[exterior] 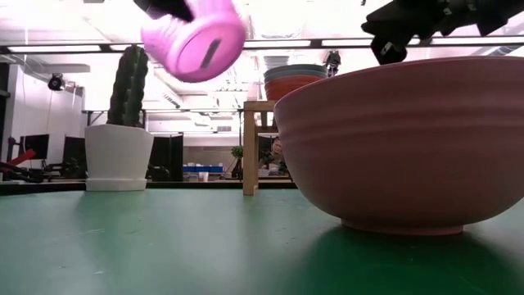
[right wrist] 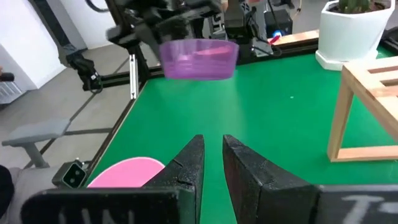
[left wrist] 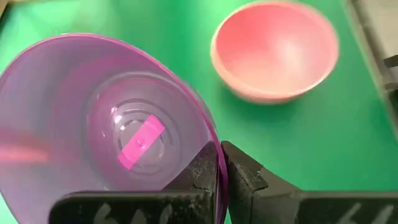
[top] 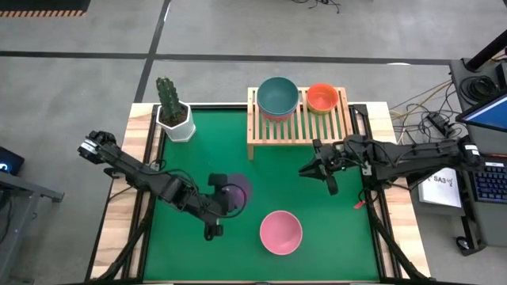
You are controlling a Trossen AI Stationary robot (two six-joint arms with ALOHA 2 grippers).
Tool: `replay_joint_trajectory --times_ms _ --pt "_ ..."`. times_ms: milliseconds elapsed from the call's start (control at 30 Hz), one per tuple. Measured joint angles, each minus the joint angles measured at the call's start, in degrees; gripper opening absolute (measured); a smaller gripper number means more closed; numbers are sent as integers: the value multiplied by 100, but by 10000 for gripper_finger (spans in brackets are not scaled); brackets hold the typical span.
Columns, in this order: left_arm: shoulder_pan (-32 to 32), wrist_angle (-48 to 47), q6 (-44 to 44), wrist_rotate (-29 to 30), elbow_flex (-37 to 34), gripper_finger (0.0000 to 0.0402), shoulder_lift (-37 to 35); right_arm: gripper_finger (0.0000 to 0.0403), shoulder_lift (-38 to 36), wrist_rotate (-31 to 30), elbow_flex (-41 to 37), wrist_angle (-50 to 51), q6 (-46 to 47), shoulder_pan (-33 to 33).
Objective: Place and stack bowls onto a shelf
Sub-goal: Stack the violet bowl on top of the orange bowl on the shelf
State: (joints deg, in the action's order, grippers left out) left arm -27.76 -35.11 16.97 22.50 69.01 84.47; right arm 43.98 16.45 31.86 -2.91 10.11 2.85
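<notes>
5 bowls: teal (top: pixel 277 94), red-pink under it (top: pixel 276 117), orange (top: pixel 321 97), pink (top: pixel 281 232), purple (top: pixel 237 190). 1 shelf (top: pixel 298 127), 1 cactus pot (top: pixel 174 120), 2 arms.

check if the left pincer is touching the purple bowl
Touching. The left wrist view shows the left pincer shut on the purple bowl's rim, one finger on each side of the wall. The low view shows the bowl lifted off the table.

The table (top: pixel 317 198) has a plain green mat with pale wood edges. One bowl (top: pixel 236 190) is translucent purple, another (top: pixel 281 232) pink. On the light-wood shelf (top: pixel 299 127) sit a teal bowl (top: pixel 277 94) and an orange bowl (top: pixel 322 96). The cactus (top: pixel 167 94) is dark green in a white pot (top: pixel 179 123).
</notes>
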Motion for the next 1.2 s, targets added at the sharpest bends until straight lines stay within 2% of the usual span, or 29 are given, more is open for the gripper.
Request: replay_joint_trajectory --times_ms 100,233,367,500,967,1133,1200 --pt "21 414 -307 -279 -48 0 0 62 241 -2 0 -223 46 -40" --pt "130 628 -172 -809 -217 0 13 96 527 3 37 -622 -10 -165" --pt "338 1038 36 -1619 -485 0 14 137 842 9 341 -637 -224 -336" --pt "510 1503 47 -2057 -692 0 15 164 1260 43 779 -627 -637 -513" --pt "576 1637 7 -2204 -713 0 20 171 3417 813 2961 804 -2198 -636" --pt "576 1672 7 -2213 -713 0 20 170 4173 874 3788 1581 -2771 -636" --pt "576 1679 7 -2227 -713 0 20 168 4425 1182 4047 1748 -2944 -632"
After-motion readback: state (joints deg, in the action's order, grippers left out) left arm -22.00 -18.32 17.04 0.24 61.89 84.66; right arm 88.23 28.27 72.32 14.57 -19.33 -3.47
